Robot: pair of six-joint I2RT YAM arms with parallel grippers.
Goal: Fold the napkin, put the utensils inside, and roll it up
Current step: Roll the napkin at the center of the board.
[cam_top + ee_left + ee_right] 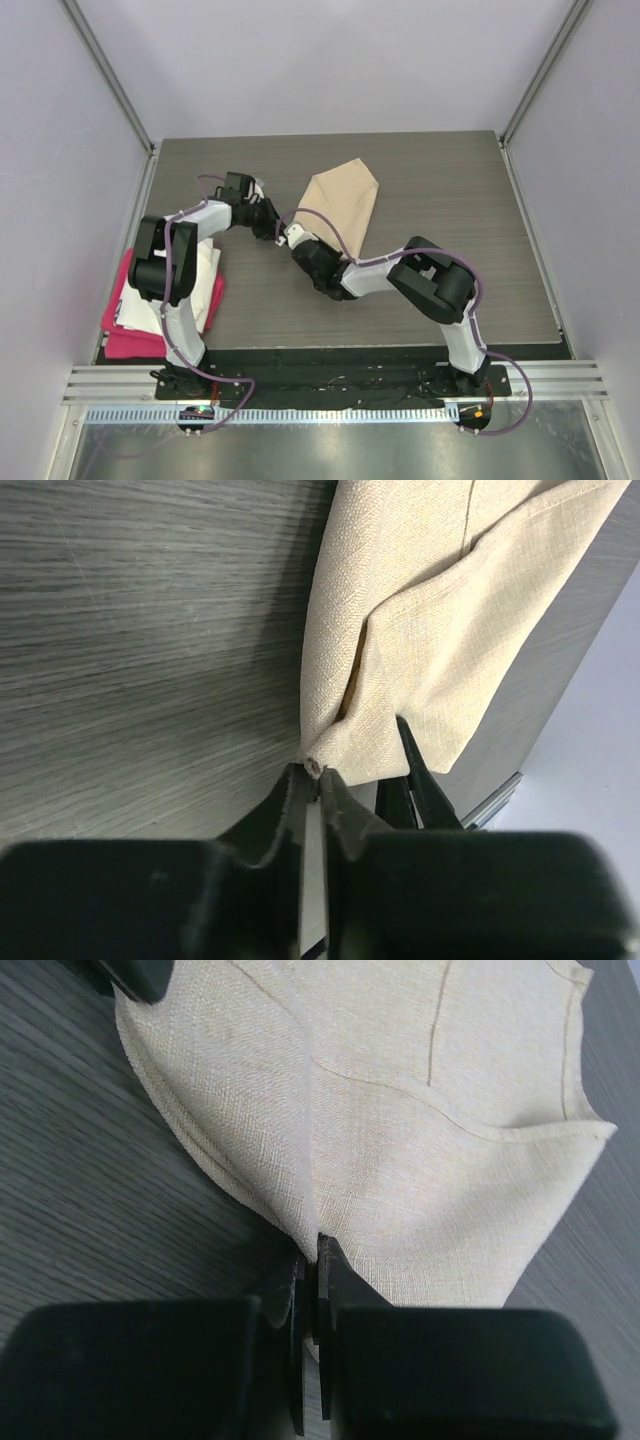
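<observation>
The beige napkin [342, 200] lies folded into a long, uneven shape on the dark wood table [450, 180], and both grippers meet at its near-left corner. In the left wrist view, my left gripper [316, 772] is shut, pinching the very tip of a napkin [420, 630] corner. My right gripper [311, 1243] is shut on a raised fold at the edge of the napkin [420, 1140]. From above, the left gripper [270, 230] and right gripper [293, 233] sit almost side by side. The right gripper's fingers [412, 770] show just behind the corner. The utensils are out of view.
A white cloth [205, 285] lies on a pink-red cloth [130, 335] at the table's left edge, under the left arm. The table's far right corner and metal frame [495, 800] show beyond the napkin. Walls enclose the table on three sides.
</observation>
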